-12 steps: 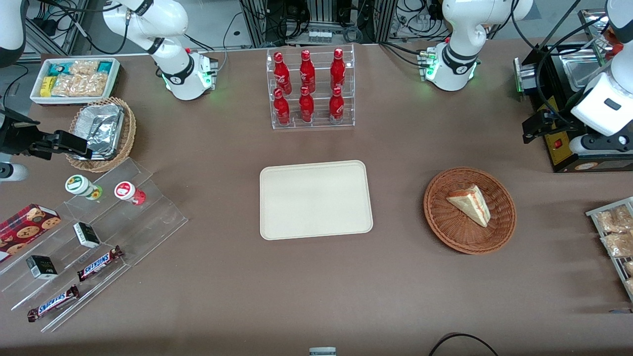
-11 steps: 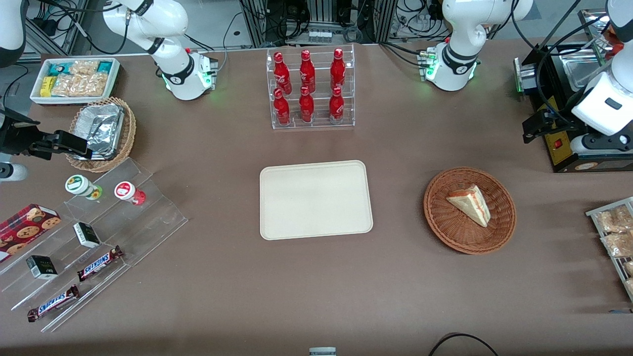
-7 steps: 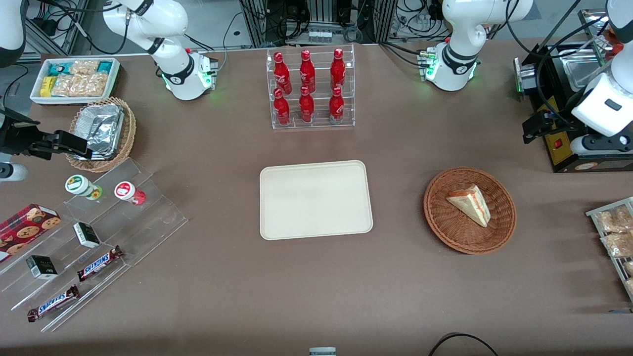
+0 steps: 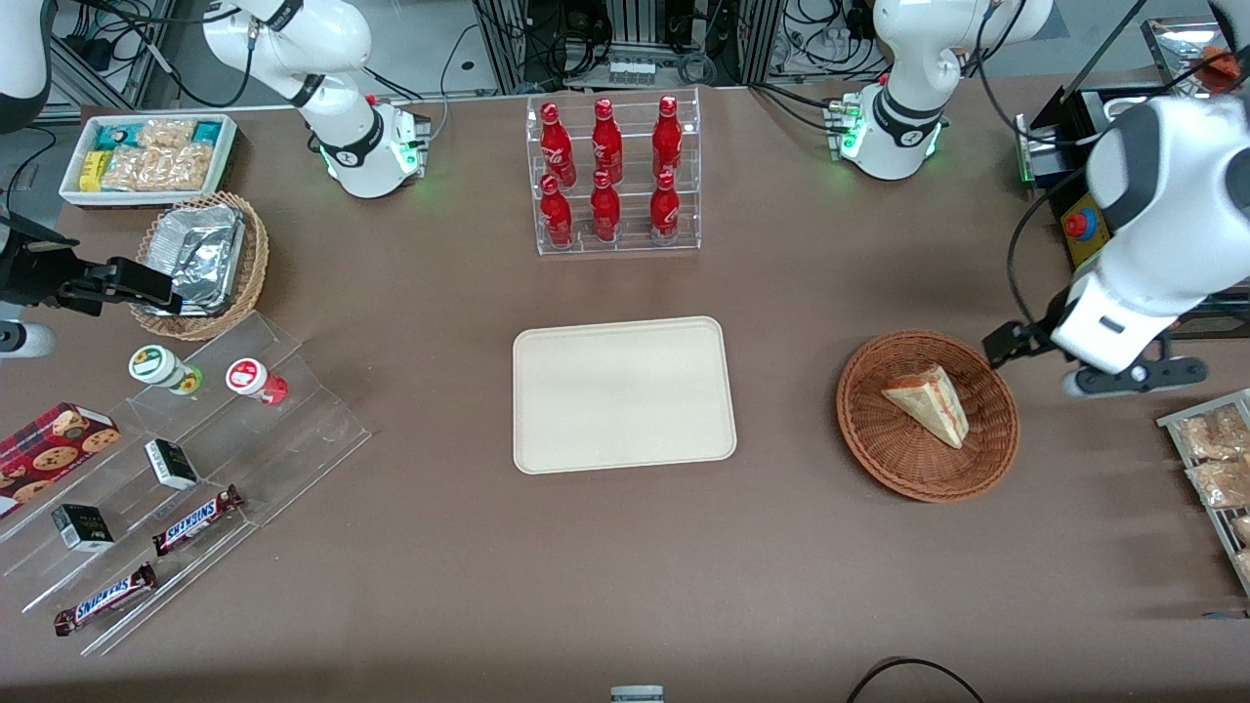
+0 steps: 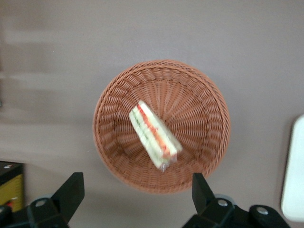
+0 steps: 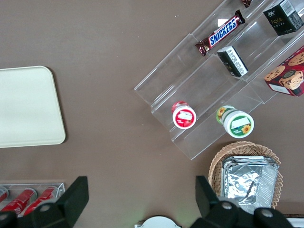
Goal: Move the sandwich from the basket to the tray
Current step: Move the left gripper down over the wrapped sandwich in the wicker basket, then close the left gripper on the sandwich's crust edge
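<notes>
Two fingers (image 5: 71, 192) of the end effector (image 5: 135, 197) spread wide, empty, above basket (image 5: 202, 90); sandwich (image 5: 154, 134) inside

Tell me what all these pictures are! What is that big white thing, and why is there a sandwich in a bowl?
The big white things are robot arms. One picture looks down at the whole table from the front. The other two come from little cameras on the arms' wrists, looking straight down.

The working arm's tool is like a hand with two black fingers. It hangs above the table at the edge of the basket, open and holding nothing.

In that round brown basket lies the sandwich, a triangle with red and green filling. The robot should carry it to the tray, the flat cream one in the middle of the table, which has nothing on it.

Also on the table are a rack of red bottles, chocolate bars on a clear stand, and a basket with foil.
</notes>
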